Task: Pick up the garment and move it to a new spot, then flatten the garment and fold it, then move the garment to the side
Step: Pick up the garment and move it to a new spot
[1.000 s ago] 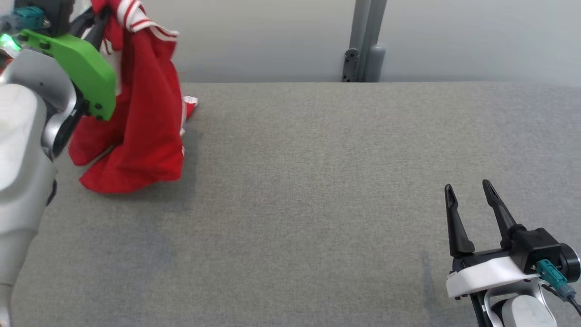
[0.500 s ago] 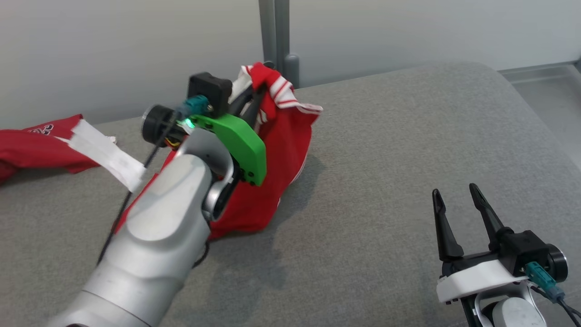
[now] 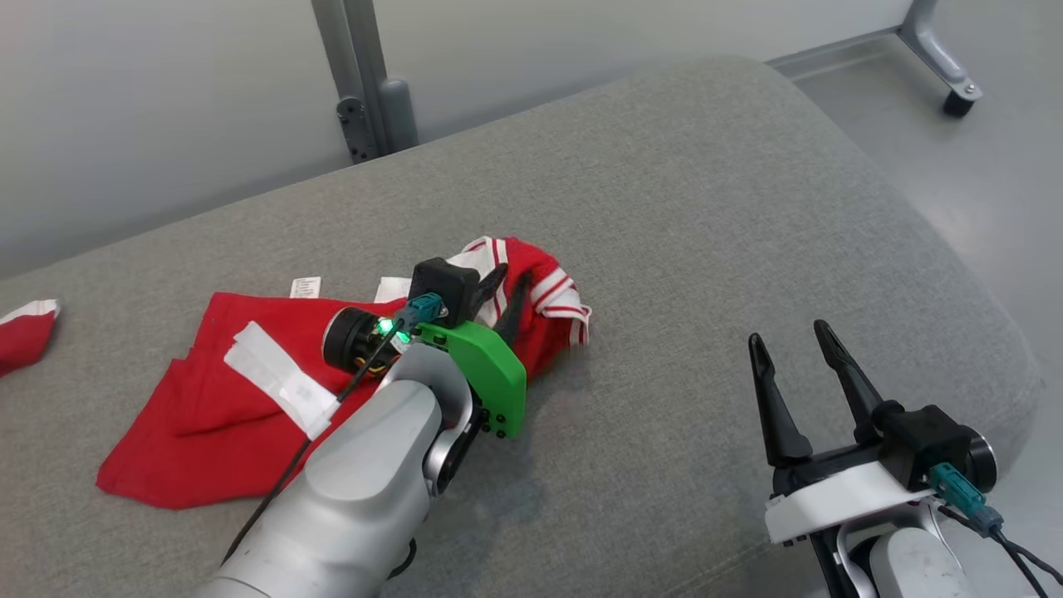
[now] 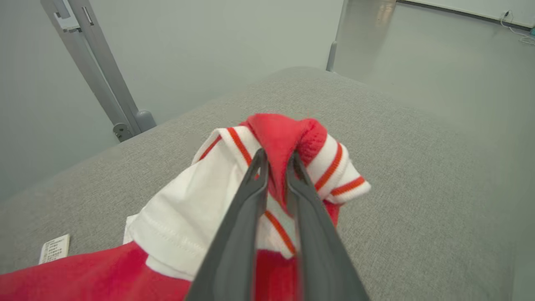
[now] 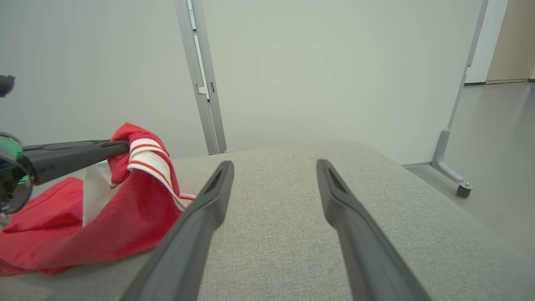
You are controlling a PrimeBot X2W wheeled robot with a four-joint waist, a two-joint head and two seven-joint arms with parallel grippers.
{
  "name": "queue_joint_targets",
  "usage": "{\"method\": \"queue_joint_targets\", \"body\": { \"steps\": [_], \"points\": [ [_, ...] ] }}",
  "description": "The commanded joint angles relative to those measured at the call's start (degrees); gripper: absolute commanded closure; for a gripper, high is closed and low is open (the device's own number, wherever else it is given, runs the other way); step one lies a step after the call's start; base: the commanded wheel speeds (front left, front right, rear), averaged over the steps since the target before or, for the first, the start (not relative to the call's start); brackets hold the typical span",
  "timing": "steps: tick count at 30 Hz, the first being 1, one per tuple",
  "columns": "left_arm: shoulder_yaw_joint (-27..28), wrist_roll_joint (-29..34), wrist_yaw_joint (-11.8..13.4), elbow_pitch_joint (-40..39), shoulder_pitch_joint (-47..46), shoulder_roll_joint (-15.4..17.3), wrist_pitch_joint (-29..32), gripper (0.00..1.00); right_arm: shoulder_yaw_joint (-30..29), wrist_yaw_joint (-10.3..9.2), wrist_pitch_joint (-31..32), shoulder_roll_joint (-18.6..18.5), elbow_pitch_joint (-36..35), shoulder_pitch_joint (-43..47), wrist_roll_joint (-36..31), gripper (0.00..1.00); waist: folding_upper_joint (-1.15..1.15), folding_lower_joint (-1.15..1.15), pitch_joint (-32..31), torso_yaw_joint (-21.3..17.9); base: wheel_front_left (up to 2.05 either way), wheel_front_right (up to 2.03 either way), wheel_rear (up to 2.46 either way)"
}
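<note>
Head view: a red garment (image 3: 208,415) with white, red-striped trim lies on the grey padded worktop (image 3: 706,208), spread from near the left edge toward the middle. Its flat red part sits closer to the near edge, and its striped collar end is bunched up at the middle. A strip of white tape on the left arm's cable hangs over the flat red cloth. The left claw (image 3: 508,291), behind a green plate (image 3: 482,374) on its wrist, reaches into that bunched collar end.

Left wrist view: the two dark fingers (image 4: 246,200) stand only narrowly apart, clenched on a fold of red knit, with the white and striped cloth draped on both sides of them.

Right wrist view: the same fold is lifted clear of the worktop at the left claw's tips, and the rest of the garment slopes down from there to the surface.

The right claw (image 3: 793,345) hovers over the near right corner of the worktop, well apart from the garment, its fingers spread wide and grasping nothing. A separate red scrap (image 3: 25,332) lies at the left edge. A grey post (image 3: 357,75) rises behind the far edge.
</note>
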Motion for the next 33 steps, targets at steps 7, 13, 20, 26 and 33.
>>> {"method": "queue_joint_targets", "body": {
  "steps": [7, 13, 20, 26, 33],
  "points": [
    [-4.32, -4.22, 1.01, 0.06, -2.71, 0.22, -2.41, 0.0, -0.75, 0.0, -0.18, -0.12, -0.21, -0.59, 0.9, 0.0, 0.0, 0.0, 3.22, -2.34, 0.0, 0.0, 0.0],
    [-6.12, -5.98, 1.42, -0.25, -3.58, 0.22, -5.11, 0.0, -2.55, 0.0, -0.18, -0.13, -0.69, -0.18, 0.16, 0.0, 0.0, 0.0, 2.04, 2.08, 0.0, 0.0, 0.0],
    [-3.01, -4.15, 2.45, -3.15, -1.11, 0.96, -6.21, 0.0, -4.19, 0.0, -0.18, -0.14, -1.36, 0.46, -1.43, 0.0, 0.0, 0.0, -0.15, 8.37, 0.0, 0.0, 0.0],
    [3.94, 1.43, 5.34, -13.1, 7.5, 5.42, -6.14, 0.0, -5.81, 0.0, -0.18, -0.12, -2.14, 0.75, -2.57, 0.0, 0.0, 0.0, -1.41, 13.02, 0.0, 0.0, 0.0],
    [14.48, 6.45, 9.02, -26.37, 22.41, 9.09, -6.15, 0.0, -5.98, 0.0, -0.18, -0.12, -2.94, 1.36, -3.39, 0.0, 0.0, 0.0, -2.56, 15.8, 0.0, 0.0, 0.0]
  ]
}}
